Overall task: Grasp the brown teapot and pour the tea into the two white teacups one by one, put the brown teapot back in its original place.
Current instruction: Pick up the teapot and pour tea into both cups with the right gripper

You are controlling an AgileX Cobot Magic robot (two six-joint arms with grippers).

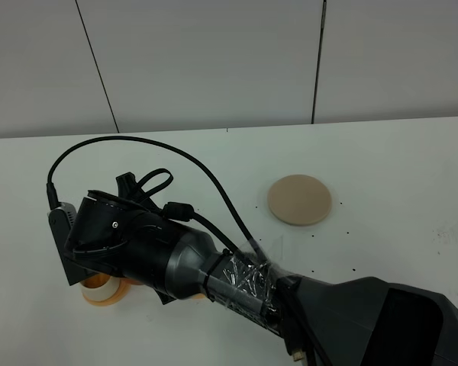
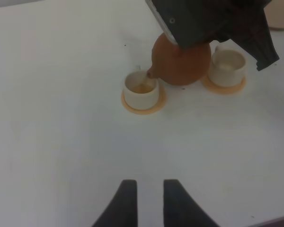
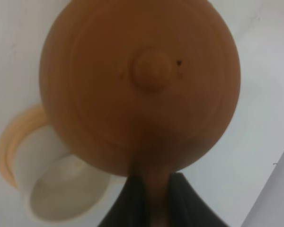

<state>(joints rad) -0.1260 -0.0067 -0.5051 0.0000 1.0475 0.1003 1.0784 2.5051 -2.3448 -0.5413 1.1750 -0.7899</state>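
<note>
**Teapot Tipped Toward the First Cup, Held by the Right Gripper**

**Right gripper.** The right gripper (image 3: 154, 203) is pinching the loop handle of the teapot (image 3: 142, 85). The handle runs between the two dark fingers (image 3: 189, 205), one on each side. The lid knob (image 3: 152, 70) faces the wrist camera.

**Teapot position.** The teapot is between the two cups, on the left side of the table (image 1: 397, 160). It is well apart from the beige disc (image 1: 299, 200), which lies flat toward the right of the high view. In that view the right arm (image 1: 214, 267) reaches across the middle and hides the teapot.

**Spout.** In the left wrist view the teapot leans toward the first cup (image 2: 141, 90). The spout (image 2: 150, 73) is at the rim of this cup. The view is too blurred to tell whether the spout touches the rim or whether a stream is running. A little pale amber tea (image 2: 143, 88) shows inside the cup.

**Second cup.** The second cup (image 2: 227, 66) stands upright just beside the teapot, on the handle side. Each cup rests on its own orange coaster (image 2: 143, 108).

**Left gripper.** The left gripper (image 2: 146, 201) has its fingers slightly spread. The white table shows through the gap and nothing is between them. It is above the table on the near side, well apart from both cups and the teapot.
</note>
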